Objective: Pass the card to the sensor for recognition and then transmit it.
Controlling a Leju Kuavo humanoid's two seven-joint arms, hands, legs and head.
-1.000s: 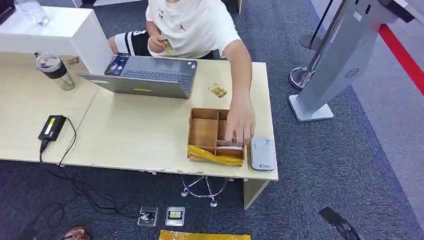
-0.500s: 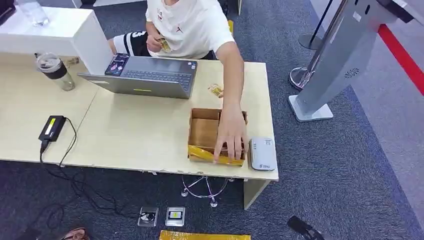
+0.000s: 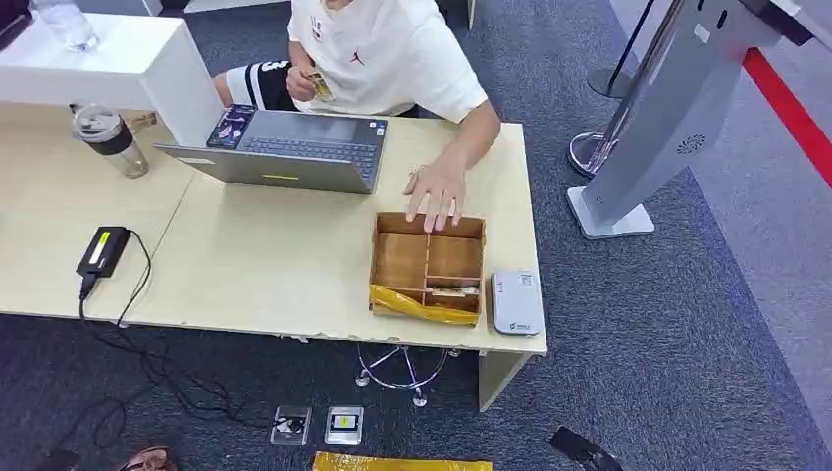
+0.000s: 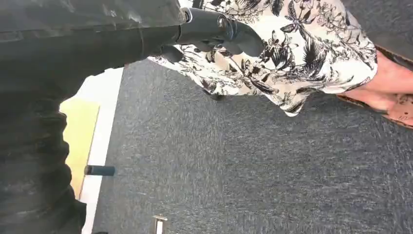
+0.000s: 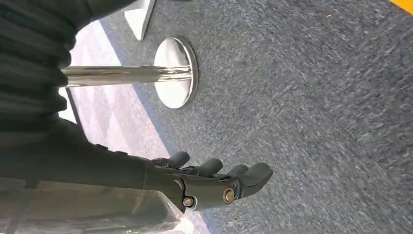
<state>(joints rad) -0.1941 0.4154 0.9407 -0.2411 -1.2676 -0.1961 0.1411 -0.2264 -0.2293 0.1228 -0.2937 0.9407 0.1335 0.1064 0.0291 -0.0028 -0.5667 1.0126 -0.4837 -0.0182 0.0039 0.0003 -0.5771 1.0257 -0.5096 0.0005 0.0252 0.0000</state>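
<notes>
While the card (image 3: 453,291) lies boxed, right fingers (image 5: 243,175) hang apart

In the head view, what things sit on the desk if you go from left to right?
Black power adapter → clear lidded cup → grey open laptop → brown wooden divided box → white card reader.

**Item Count**

On the desk (image 3: 275,265): one laptop (image 3: 285,147), one compartmented wooden box (image 3: 427,265), one white card reader (image 3: 516,301), one lidded cup (image 3: 108,137), one black power adapter (image 3: 101,250). One person's hand (image 3: 435,191) at the box's far edge.
</notes>
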